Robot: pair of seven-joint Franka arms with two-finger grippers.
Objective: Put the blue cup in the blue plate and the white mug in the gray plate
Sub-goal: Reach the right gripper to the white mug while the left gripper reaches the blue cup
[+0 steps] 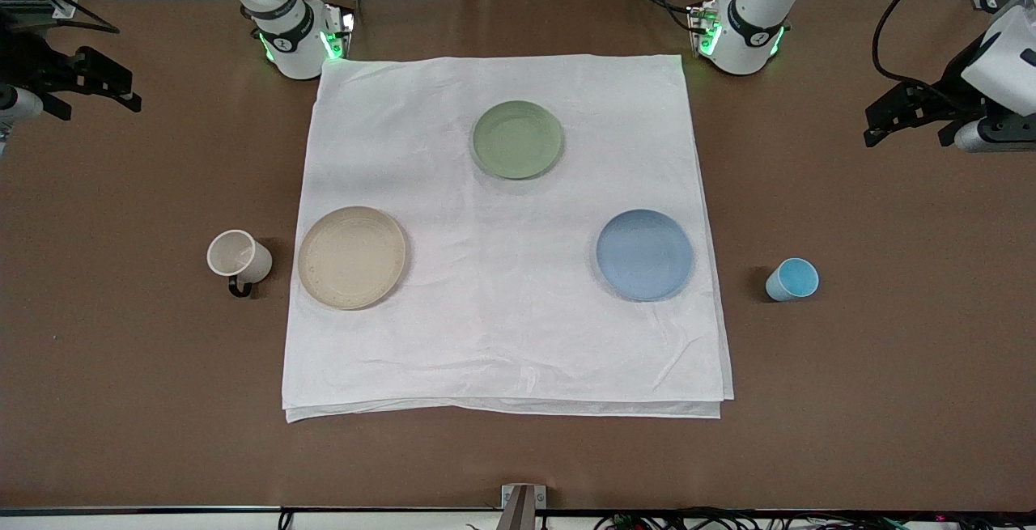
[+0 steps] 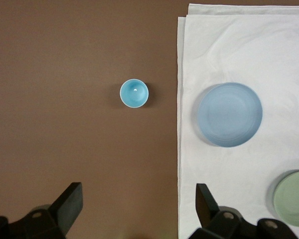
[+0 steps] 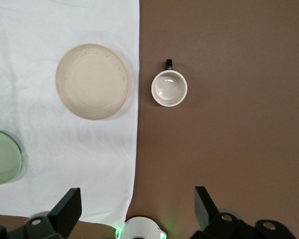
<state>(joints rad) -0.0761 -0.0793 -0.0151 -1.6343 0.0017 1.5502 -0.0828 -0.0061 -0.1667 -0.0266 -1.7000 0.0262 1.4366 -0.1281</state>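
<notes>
The blue cup (image 1: 792, 279) stands upright on the bare brown table, beside the cloth toward the left arm's end. The blue plate (image 1: 644, 254) lies on the cloth next to it. The white mug (image 1: 237, 256) stands on bare table toward the right arm's end, beside the gray plate (image 1: 351, 256). My left gripper (image 1: 906, 135) hangs open and empty, high over the table's left-arm end. My right gripper (image 1: 97, 103) hangs open and empty over the other end. The left wrist view shows its gripper (image 2: 138, 191), the cup (image 2: 134, 93) and the blue plate (image 2: 229, 114). The right wrist view shows its gripper (image 3: 137, 191), the mug (image 3: 169, 88) and the gray plate (image 3: 92, 81).
A white cloth (image 1: 502, 328) covers the table's middle and bears all three plates. A sage-green plate (image 1: 517, 139) lies on it closer to the arm bases. The arm bases (image 1: 740, 32) stand at the cloth's corners.
</notes>
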